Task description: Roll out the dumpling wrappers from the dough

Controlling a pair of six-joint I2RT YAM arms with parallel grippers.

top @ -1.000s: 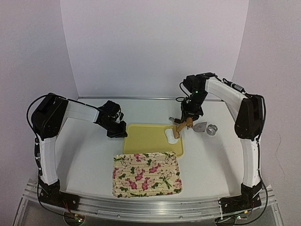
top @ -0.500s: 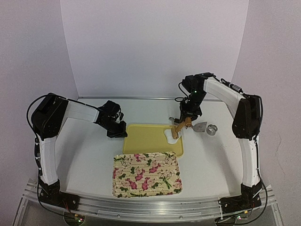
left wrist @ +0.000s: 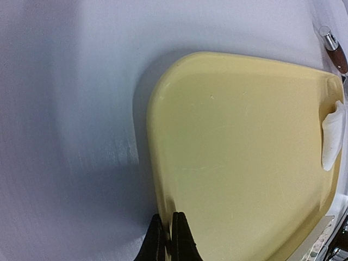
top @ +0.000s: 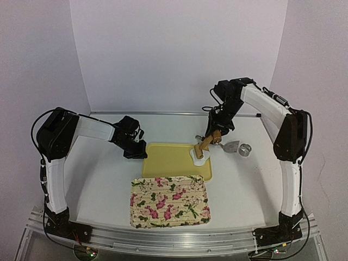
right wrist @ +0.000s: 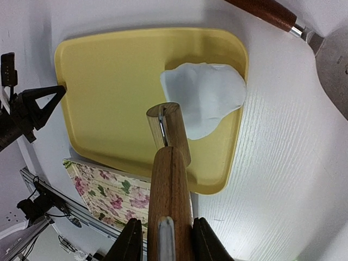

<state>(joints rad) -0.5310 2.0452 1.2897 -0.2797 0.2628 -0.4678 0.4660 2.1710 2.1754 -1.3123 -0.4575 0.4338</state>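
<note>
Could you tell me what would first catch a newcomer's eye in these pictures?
The right claw grips a brown wooden rolling pin, tilted down toward a flattened white dough lump at the right edge of the pale yellow plastic board. Nearer the arms lies a pink-flowered rectangular tray.

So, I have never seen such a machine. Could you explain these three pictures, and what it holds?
These are two robot arms bolted to a table, each ending in a two-finger gripper. One picture looks down from above and behind; the other two come from cameras on the wrists. On the table lie a yellow board carrying a piece of white dough, a flowered tray and a metal ring. The right gripper holds a wooden rolling pin, tilted, its lower end at the dough. The left gripper is shut, its tips at the board's left edge.
</note>
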